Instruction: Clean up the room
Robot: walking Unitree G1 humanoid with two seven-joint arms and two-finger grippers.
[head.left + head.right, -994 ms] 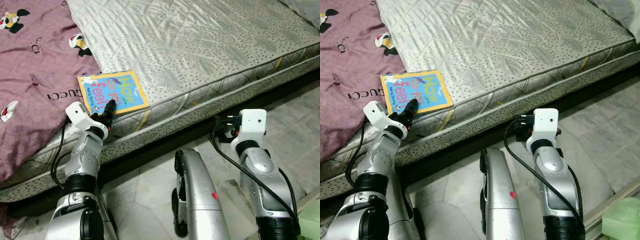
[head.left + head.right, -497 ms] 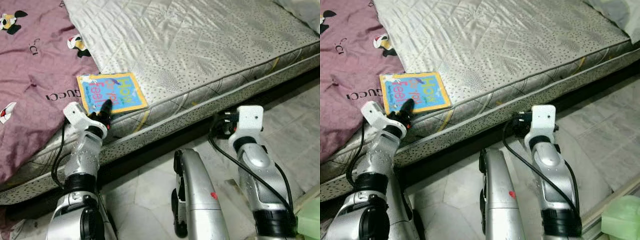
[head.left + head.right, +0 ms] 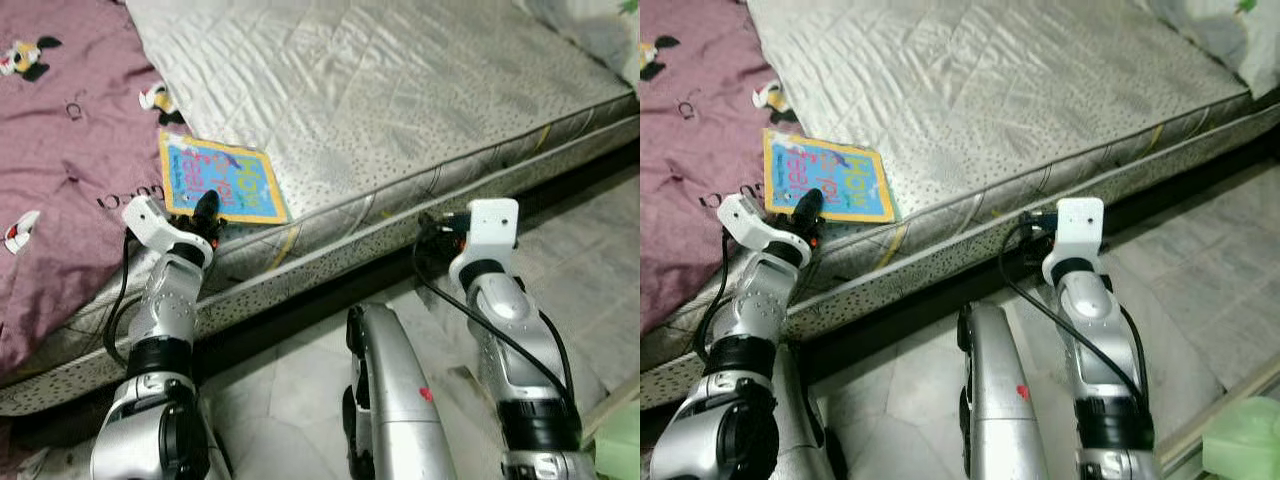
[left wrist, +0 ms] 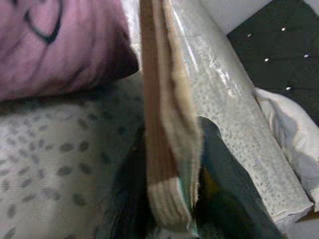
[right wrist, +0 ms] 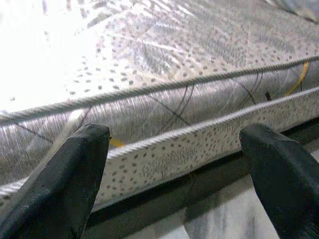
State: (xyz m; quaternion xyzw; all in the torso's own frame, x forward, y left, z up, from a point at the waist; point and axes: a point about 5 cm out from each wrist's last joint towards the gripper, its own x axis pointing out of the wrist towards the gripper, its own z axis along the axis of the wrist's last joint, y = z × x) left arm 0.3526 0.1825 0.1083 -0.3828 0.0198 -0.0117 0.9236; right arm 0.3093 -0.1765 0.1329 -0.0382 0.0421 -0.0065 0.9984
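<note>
The left end effector [image 4: 172,199] grips the book's [image 4: 167,149] edge, above the mattress [image 4: 55,164].

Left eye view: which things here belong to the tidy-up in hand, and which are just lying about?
In the job:
- children's book on the mattress edge
- left gripper, clamped on the book's near edge

Lying about:
- purple blanket
- mattress
- green thing on the floor
- right gripper, open, facing the mattress side
</note>
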